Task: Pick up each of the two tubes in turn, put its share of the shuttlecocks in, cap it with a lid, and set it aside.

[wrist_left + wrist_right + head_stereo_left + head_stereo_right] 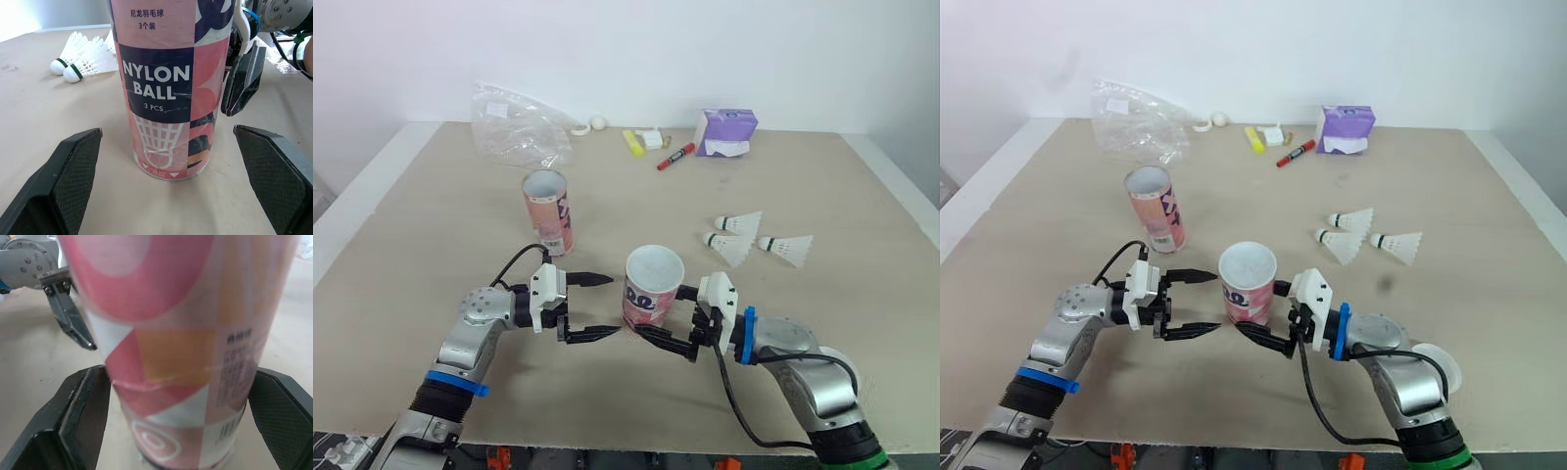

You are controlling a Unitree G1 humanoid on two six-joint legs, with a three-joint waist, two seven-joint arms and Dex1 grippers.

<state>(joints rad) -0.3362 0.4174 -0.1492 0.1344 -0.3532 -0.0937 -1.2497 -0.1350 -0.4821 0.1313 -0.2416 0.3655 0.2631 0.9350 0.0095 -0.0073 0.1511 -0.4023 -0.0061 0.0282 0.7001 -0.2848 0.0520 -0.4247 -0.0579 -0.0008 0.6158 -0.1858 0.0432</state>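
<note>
Near tube (pixel 653 289) stands upright on the counter (pixel 431 225) at near centre, mouth capped, long axis vertical, betw. our two tools. Right tool (pixel 664 313) looks clamped low on its sides. Left tool (pixel 613 305) is spread wide, w/ the tube just to its right, not touching. We judge the right arm better placed to lift; shuttlecocks (pixel 734 247) lie far right, on that arm's side.

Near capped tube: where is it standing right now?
In the head views the near tube stands upright at front centre of the table, between the left gripper and right gripper; the other tube is behind it, leftward.
</note>
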